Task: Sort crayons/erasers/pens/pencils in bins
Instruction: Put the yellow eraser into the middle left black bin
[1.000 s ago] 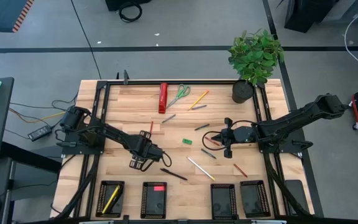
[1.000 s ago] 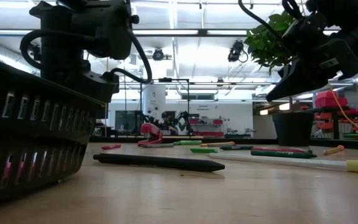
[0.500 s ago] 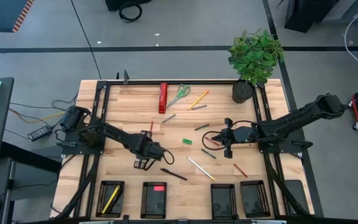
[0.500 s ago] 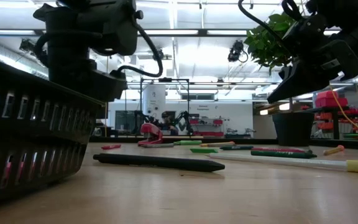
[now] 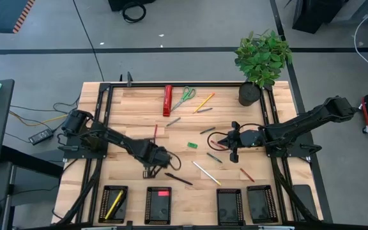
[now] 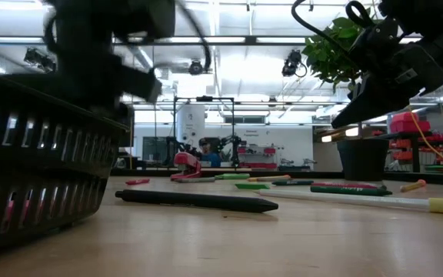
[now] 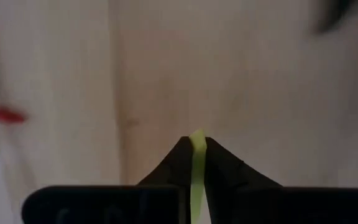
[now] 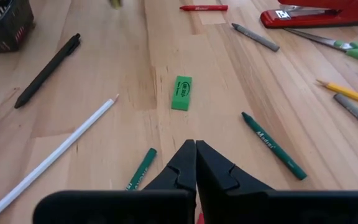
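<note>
Left tool [image 7: 197,144] pinched shut on a thin yellow object [image 7: 197,168], above the wooden counter [image 5: 133,115] at about 7 o'clock from its centre, 12 o'clock of the black mesh bins [image 5: 158,205]. Right tool [image 8: 195,148] closed, empty, hovering just short of the green block eraser [image 8: 181,93].

High view: overhead, facing straight down on the whole pale wooden slatted table [image 5: 133,128]. Low view: tabletop height, level across it, close beside a black ribbed plastic bin [image 6: 37,165]. Both wrist views: close, facing the tabletop. Shared by high, low and right wrist views: slim black pen [image 5: 179,179] [image 6: 194,200] [image 8: 45,70].
</note>
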{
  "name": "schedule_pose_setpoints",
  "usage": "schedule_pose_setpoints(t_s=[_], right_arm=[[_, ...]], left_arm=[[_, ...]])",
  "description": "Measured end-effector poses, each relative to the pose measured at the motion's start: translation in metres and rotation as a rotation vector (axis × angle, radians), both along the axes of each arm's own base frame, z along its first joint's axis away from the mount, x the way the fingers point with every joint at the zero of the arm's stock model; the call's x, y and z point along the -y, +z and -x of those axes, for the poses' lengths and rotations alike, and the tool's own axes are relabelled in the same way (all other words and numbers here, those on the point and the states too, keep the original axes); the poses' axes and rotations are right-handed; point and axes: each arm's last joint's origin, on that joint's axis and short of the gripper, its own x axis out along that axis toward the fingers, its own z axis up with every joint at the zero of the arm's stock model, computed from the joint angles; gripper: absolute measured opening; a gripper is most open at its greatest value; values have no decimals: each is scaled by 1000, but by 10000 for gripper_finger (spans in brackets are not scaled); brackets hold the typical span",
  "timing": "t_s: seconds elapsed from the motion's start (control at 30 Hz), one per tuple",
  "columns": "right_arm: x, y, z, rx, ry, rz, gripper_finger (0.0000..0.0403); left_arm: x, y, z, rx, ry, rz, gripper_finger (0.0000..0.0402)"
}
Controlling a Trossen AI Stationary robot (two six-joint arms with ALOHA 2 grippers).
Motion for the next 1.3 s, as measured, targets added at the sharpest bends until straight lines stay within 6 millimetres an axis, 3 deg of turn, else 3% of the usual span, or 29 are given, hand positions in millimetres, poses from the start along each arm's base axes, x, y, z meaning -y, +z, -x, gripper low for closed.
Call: schedule_pose_setpoints(t_s=[0.37, 0.5, 0.7, 0.93, 1.2, 1.3], right_arm=[[0, 2, -1, 34, -50, -89, 11], [-1, 3, -2, 60, -82, -146, 11], [-1, 3, -2, 63, -92, -164, 11], [-1, 3, -2, 60, -83, -171, 11], [-2, 3, -2, 62, -73, -205, 11], [-2, 4, -2, 64, -73, -205, 11]], left_arm=[[62, 85, -24, 246, -8, 92, 27], [85, 102, -20, 317, 35, 123, 31], [119, 111, -13, 420, 19, 244, 34], [141, 101, -10, 423, 54, 294, 32], [159, 53, -24, 288, 26, 329, 34], [160, 45, -24, 247, 22, 327, 40]])
